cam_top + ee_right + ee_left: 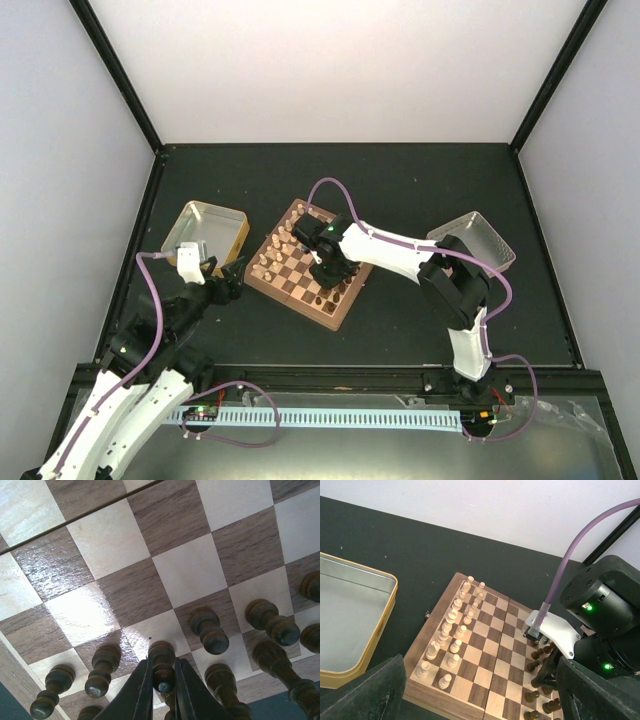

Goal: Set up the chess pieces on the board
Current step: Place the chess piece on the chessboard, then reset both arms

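The board (300, 262) is a square of varnished wood with light and dark checks, a tan rim and a seam across its middle. It lies turned at an angle on the matte black table (400, 190), between two trays and apart from both. The left tray (207, 228) is a shallow gold-sided metal tin and the right tray (472, 240) is pale and basket-like, both with rounded corners.

The cream pieces (452, 630) are turned and knobbed. They stand in two rows along the board's left edge. The dark pieces (540, 680) are glossy and ringed, and crowd the opposite edge. A band of bare squares separates the two sets.

The right gripper (162, 662) reaches down among the dark rows. Its slim black fingers (140, 690) are pinched on the head of a dark pawn (161, 655), which stands at the front of the set. Neighbouring pawns stand just beside each finger, and the squares ahead of the pawn are open.

The left gripper (480, 680) hangs near the board's near-left corner, beside the left tray. Its jaws are spread wide and hold nothing. A purple cable (565, 570) arches over the right arm.
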`<state>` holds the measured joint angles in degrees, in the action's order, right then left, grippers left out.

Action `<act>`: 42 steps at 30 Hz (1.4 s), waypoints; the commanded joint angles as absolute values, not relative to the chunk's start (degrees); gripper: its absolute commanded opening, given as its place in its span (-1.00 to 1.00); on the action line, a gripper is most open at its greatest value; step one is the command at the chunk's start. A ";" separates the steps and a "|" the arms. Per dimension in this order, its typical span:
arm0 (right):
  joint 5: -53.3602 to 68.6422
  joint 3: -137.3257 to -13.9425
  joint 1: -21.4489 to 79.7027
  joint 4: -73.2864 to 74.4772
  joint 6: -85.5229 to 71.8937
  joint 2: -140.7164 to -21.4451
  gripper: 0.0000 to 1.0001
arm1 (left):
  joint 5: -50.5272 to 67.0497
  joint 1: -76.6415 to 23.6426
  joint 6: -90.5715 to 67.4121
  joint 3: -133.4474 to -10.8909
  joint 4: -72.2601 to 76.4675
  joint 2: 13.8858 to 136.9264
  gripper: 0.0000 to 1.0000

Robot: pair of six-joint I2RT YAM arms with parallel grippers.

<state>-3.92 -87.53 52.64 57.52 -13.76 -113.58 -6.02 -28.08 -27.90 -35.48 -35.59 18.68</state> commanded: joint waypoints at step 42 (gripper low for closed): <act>-21.03 -67.33 47.91 38.62 -27.08 -76.14 0.01 | -3.28 -27.82 -29.62 -39.33 -38.53 18.97 0.98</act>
<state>-12.45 -72.84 48.69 44.05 -23.55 -83.44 -5.13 -28.08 -29.56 -35.68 -36.64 18.76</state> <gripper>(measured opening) 0.477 0.988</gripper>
